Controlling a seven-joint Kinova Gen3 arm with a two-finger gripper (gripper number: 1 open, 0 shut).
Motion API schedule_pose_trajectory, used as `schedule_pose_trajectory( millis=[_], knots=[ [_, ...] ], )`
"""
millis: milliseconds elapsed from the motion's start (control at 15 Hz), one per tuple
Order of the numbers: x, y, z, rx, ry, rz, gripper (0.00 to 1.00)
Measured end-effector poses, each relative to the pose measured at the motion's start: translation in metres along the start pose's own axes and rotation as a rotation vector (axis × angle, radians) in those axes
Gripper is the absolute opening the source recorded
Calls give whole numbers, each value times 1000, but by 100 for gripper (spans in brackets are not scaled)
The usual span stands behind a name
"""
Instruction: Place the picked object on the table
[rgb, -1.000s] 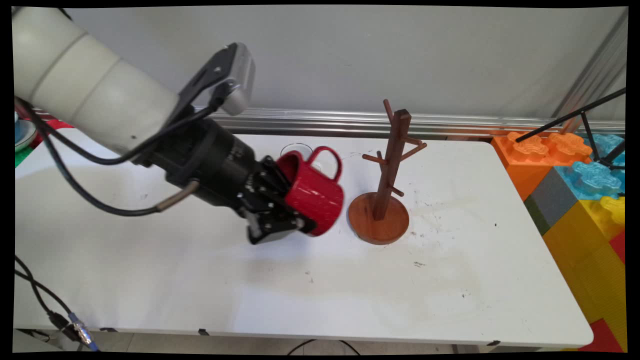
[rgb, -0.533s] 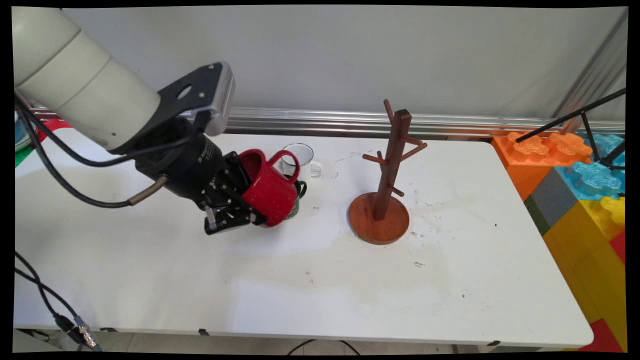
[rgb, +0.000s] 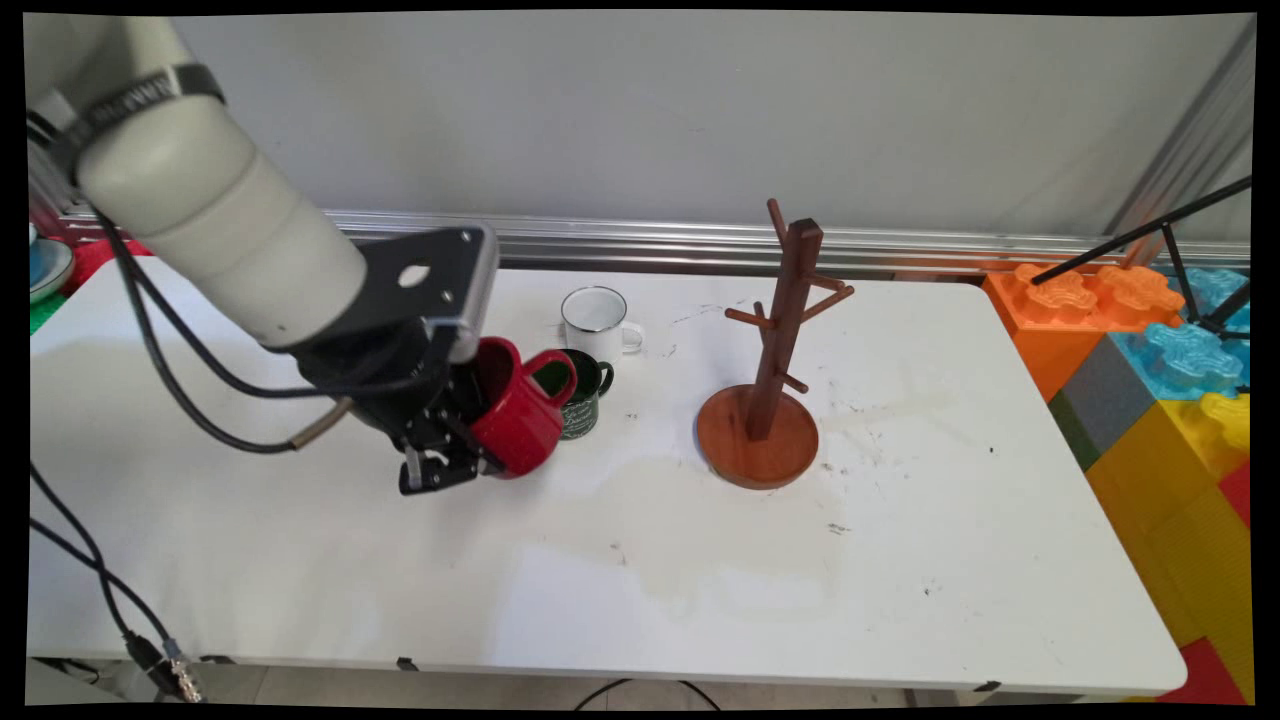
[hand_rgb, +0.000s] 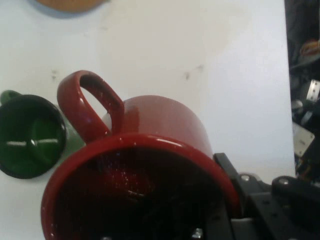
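My gripper (rgb: 470, 445) is shut on the rim of a red mug (rgb: 520, 425), which it holds tilted just above the table, handle up and to the right. In the hand view the red mug (hand_rgb: 150, 165) fills the lower half, its mouth toward the camera, and the gripper (hand_rgb: 220, 210) clamps its rim. A dark green mug (rgb: 582, 395) stands right beside it, also seen as the green mug (hand_rgb: 30, 135) at the left. Behind that stands a white mug (rgb: 594, 320). The brown wooden mug tree (rgb: 775, 370) stands to the right, its pegs bare.
Big orange, blue and yellow building blocks (rgb: 1150, 370) are stacked off the table's right end, with a black tripod leg (rgb: 1140, 235) above them. Black cables (rgb: 110, 590) hang at the left. A metal rail (rgb: 650, 245) runs along the back wall.
The arm has carried the red mug left and down, away from the mug tree, to a spot beside the green mug. The green and white mugs have come out from behind it.
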Motion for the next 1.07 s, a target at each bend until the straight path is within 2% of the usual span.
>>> schedule_pose_trajectory(
  millis=[400,1067],
  knots=[
    [6,-4,47,-26,-67,39,0],
    [22,-14,111,-54,-104,59,0]
  ],
)
